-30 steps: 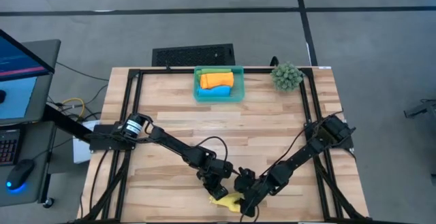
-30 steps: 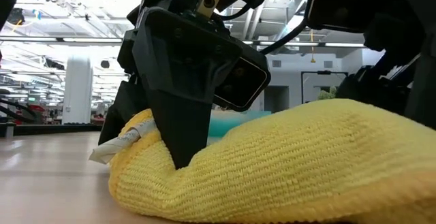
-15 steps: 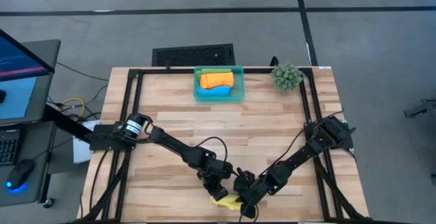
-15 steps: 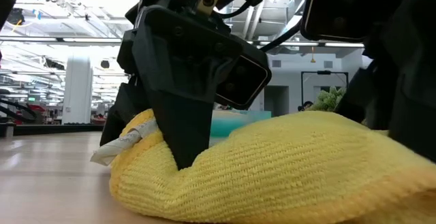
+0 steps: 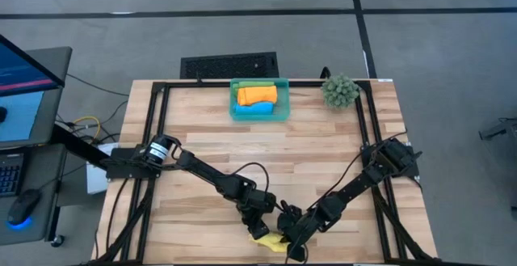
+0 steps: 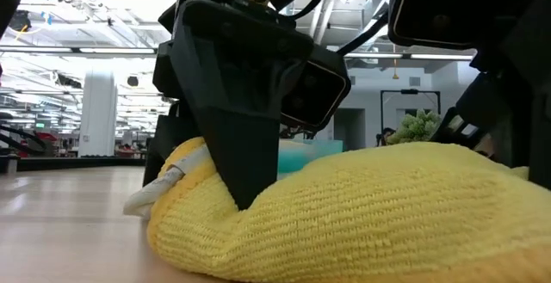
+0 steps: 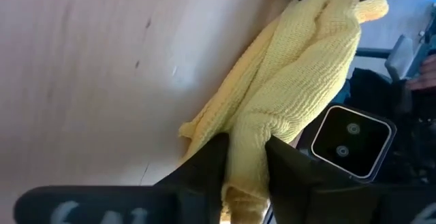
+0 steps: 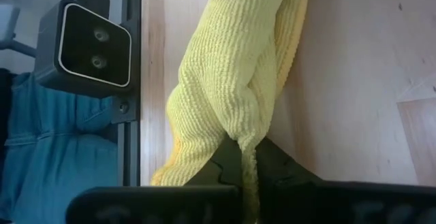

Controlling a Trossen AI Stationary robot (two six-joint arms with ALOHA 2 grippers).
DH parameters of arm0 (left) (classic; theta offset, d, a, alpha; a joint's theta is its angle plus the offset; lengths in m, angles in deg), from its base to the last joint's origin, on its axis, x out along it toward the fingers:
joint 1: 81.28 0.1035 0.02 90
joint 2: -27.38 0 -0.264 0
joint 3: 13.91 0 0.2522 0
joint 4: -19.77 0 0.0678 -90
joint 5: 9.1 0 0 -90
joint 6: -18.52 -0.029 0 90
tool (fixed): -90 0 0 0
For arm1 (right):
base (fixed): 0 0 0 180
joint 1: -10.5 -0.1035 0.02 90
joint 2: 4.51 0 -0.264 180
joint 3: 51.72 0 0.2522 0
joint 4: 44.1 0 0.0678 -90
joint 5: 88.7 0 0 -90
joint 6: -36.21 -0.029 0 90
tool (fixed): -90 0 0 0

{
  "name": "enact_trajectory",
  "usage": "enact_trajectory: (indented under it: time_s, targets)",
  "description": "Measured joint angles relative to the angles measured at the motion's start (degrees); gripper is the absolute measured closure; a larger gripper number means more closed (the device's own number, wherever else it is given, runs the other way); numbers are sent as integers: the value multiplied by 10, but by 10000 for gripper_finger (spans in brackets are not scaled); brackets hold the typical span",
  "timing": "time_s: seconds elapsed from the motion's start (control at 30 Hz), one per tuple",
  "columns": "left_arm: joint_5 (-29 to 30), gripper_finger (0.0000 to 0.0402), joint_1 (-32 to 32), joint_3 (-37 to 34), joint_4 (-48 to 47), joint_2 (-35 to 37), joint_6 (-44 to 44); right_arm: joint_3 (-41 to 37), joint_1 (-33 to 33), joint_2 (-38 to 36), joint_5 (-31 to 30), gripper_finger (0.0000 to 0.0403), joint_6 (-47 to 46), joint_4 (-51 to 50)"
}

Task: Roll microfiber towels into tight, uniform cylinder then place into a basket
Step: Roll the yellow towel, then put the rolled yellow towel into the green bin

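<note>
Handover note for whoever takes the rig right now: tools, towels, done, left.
Left tool: fingers straddle one end of the yellow towel, at the table's near edge.
Right tool: shut on the towel's other end.
Basket: at the far edge, middle; holds the orange, blue and green towels.
Done: three towels in the basket.
Left: the yellow one is bunched, not yet a tight roll; finish rolling it and put it in the basket.
</note>
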Motion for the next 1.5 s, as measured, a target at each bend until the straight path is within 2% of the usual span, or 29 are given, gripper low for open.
enact_trajectory:
  time_s: [0.2, 0.33, 0.43, 0.53, 0.67, 0.8, 1.07, 1.13, 1.3, 1.4, 1.5]
  targets:
    - [-1, 268, 0, 0, 6, 0, -29, 0, -3, 0, -5, 381, 5, -6]
    - [-40, 236, 3, 0, 12, -1, -63, 1, -11, 0, -24, 381, 6, -15]
    - [-78, 225, 9, -1, 13, -2, -89, 1, -15, 0, -35, 381, 5, -16]
    - [-80, 223, 10, -2, 8, 7, -117, 0, -18, 0, -39, 381, 5, -17]
    - [-24, 223, 8, -4, -49, 40, -161, 0, -22, 0, -39, 381, 2, -23]
    - [79, 223, -5, -3, -132, 91, -197, 0, -23, 0, -45, 381, 1, -24]
    - [190, 223, -52, -2, -221, 184, -191, 0, -24, 0, -69, 381, 3, -25]
    - [241, 223, -73, -9, -238, 209, -183, 0, -24, 0, -83, 381, 4, -25]
    - [359, 224, -147, -91, -199, 280, -100, 0, -24, 0, -105, 381, 18, -33]
    - [403, 224, -177, -170, -112, 320, -56, -1, -19, 0, -107, 381, 21, -34]
    - [431, 224, -188, -244, 11, 348, -67, 1, -12, 0, -120, 381, 21, -36]
